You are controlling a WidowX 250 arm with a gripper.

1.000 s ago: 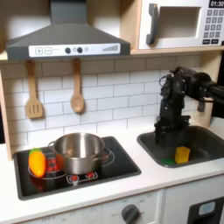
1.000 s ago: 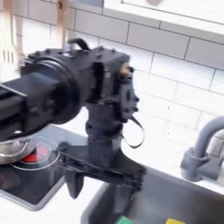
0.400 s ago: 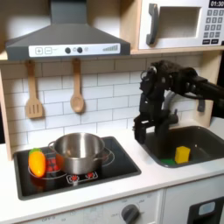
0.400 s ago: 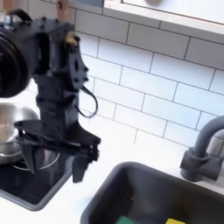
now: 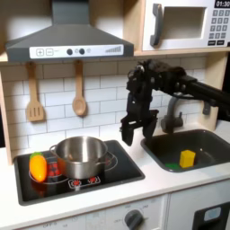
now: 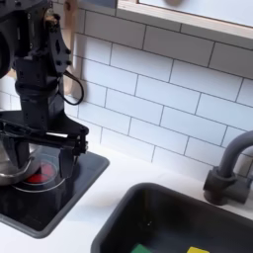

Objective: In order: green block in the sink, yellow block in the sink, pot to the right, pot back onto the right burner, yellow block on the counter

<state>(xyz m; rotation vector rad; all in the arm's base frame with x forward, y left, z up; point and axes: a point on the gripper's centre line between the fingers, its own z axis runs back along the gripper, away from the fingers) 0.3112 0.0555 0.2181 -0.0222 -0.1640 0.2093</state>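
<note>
The yellow block (image 5: 187,158) lies in the sink (image 5: 212,141), a dark grey basin at the first exterior view's right. In the second exterior view the yellow block (image 6: 204,250) and the green block (image 6: 145,248) show at the bottom edge inside the sink (image 6: 168,212). The steel pot (image 5: 81,154) stands on the black cooktop (image 5: 121,169). My gripper (image 5: 137,134) hangs open and empty above the counter (image 5: 171,185) between the pot and the sink. In the second exterior view the gripper (image 6: 44,163) is over the cooktop's edge, beside the pot (image 6: 8,168).
An orange oval toy (image 5: 37,166) lies on the cooktop left of the pot. The faucet (image 5: 171,112) rises behind the sink. A spatula (image 5: 34,94) and a wooden spoon (image 5: 79,90) hang on the tiled wall. A microwave (image 5: 184,25) sits above.
The arm has swung from above the sink toward the first exterior view's left and now hangs by the cooktop's edge. The gripper stayed open and empty. The blocks and the pot have not moved.
</note>
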